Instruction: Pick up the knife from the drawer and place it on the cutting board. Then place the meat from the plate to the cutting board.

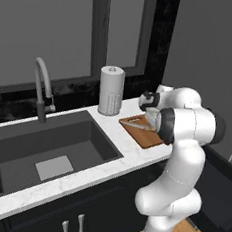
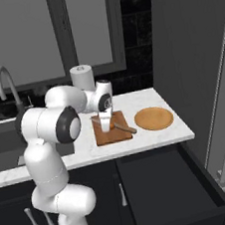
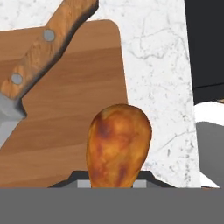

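Just above the cutting board [image 3: 74, 109], the gripper [image 3: 114, 181] is closed on the meat [image 3: 118, 142], an orange-brown chunk that hangs over the board's near part, close to its edge beside the white table [image 3: 153, 57]. Further along the board lies the knife [image 3: 41, 57], its wooden handle slanting across the far corner and its grey blade running off toward the board's other end. In the right base view the gripper [image 2: 106, 128] points down at the board [image 2: 112, 130], with the handle of the knife [image 2: 122, 128] sticking out beside it. Beyond the board, the tan plate [image 2: 154, 118] sits bare, and below the table the black drawer [image 2: 169, 187] stands pulled out.

The knife step looks done; the second step is in hand. The next move likely calls for lowering the meat onto bare wood clear of the knife, then opening the gripper.
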{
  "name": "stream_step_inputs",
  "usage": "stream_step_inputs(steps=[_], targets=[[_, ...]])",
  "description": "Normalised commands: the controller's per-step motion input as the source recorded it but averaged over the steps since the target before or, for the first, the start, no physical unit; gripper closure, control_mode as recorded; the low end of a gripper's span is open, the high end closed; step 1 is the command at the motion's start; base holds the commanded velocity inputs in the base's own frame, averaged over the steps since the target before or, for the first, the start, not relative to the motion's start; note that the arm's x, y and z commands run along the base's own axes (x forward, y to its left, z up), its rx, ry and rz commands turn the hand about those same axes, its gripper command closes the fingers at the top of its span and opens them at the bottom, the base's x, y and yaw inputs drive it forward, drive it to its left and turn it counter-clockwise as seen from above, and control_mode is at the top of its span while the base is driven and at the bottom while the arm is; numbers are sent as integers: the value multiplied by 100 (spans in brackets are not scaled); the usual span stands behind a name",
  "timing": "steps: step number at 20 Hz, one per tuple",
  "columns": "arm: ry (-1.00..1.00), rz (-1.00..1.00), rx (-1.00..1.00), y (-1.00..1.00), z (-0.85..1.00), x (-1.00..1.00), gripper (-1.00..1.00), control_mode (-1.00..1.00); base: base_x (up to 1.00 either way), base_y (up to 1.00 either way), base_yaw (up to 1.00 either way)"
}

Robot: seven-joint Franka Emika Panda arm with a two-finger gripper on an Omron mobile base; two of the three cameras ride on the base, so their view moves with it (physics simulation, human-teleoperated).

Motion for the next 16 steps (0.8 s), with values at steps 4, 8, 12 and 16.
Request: stream_step_inputs(steps=[4,8,12,16], targets=[[11,0,-1,4,-34,48,100,-100,0,0,0],[4,0,0,3,-19,23,100,-100,0,0,0],[0,0,0,0,-23,0,100,-100,0,0,0],[0,0,0,6,-33,1,100,-100,0,0,0]])
